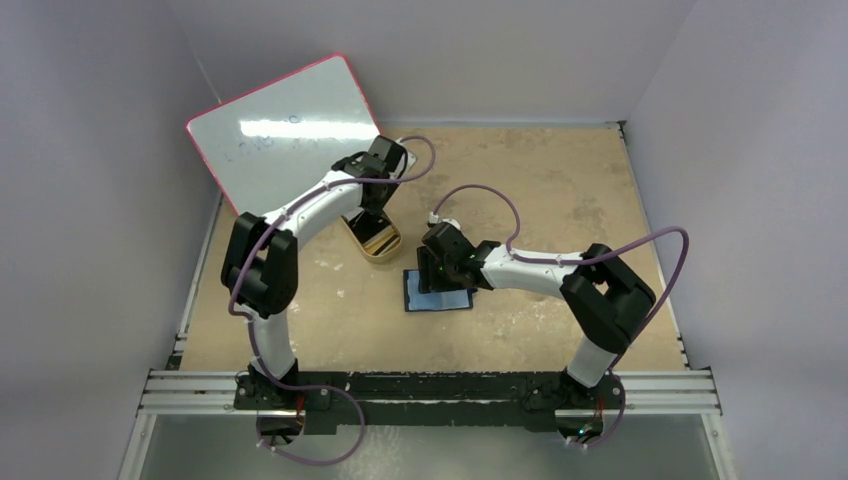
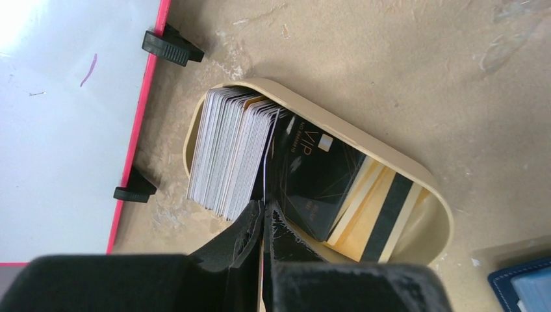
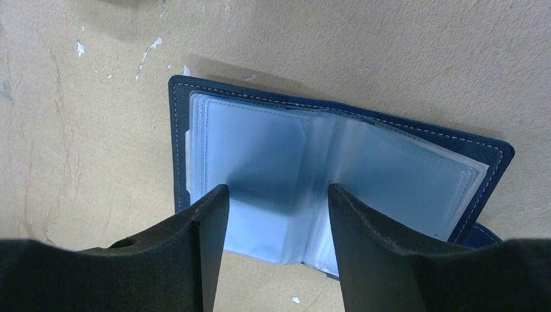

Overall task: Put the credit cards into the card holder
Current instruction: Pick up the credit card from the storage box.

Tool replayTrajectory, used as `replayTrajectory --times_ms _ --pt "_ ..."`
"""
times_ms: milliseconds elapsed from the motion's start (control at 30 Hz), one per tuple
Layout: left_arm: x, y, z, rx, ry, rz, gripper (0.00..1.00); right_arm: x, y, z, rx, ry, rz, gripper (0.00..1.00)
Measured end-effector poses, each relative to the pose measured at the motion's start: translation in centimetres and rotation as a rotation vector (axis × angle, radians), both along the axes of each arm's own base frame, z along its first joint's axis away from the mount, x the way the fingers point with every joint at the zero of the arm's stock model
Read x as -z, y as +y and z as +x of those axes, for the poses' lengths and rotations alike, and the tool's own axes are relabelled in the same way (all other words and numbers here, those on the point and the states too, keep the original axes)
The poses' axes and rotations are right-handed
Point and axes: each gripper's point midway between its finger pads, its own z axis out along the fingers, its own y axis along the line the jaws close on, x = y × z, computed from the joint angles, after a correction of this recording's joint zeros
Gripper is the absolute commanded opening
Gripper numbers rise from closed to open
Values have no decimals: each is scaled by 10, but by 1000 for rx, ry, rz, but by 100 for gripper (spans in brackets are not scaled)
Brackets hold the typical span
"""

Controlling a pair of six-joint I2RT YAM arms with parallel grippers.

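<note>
A gold oval tin (image 2: 403, 166) holds several credit cards: a stack standing on edge (image 2: 224, 149), a black VIP card (image 2: 318, 182) and a gold card with a black stripe (image 2: 383, 221). My left gripper (image 2: 265, 205) is shut on one thin card (image 2: 265, 162) standing edge-on between the stack and the black card. In the top view the left gripper (image 1: 375, 205) hangs over the tin (image 1: 372, 238). The card holder (image 3: 390, 169) lies open on the table with its light blue pockets up. My right gripper (image 3: 278, 188) stands open just above its near edge, holding nothing; in the top view the right gripper (image 1: 432, 268) is over the card holder (image 1: 438, 292).
A white board with a pink rim (image 1: 285, 135) leans at the back left, close to the tin, on black clip feet (image 2: 170, 45). A corner of the card holder (image 2: 520, 286) shows at the lower right of the left wrist view. Grey walls close in the table.
</note>
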Motion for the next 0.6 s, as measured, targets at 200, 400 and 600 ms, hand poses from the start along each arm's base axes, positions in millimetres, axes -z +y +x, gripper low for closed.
replayTrajectory --times_ms 200,400,600 --pt "-4 -11 -11 -32 38 -92 0 -1 2 -2 -10 3 17 60" --pt "-40 -35 -25 -66 27 -307 0 -7 4 -15 -45 39 53 60" --pt "-91 -55 -49 -97 -36 -601 0 -22 6 -14 -49 18 86 56"
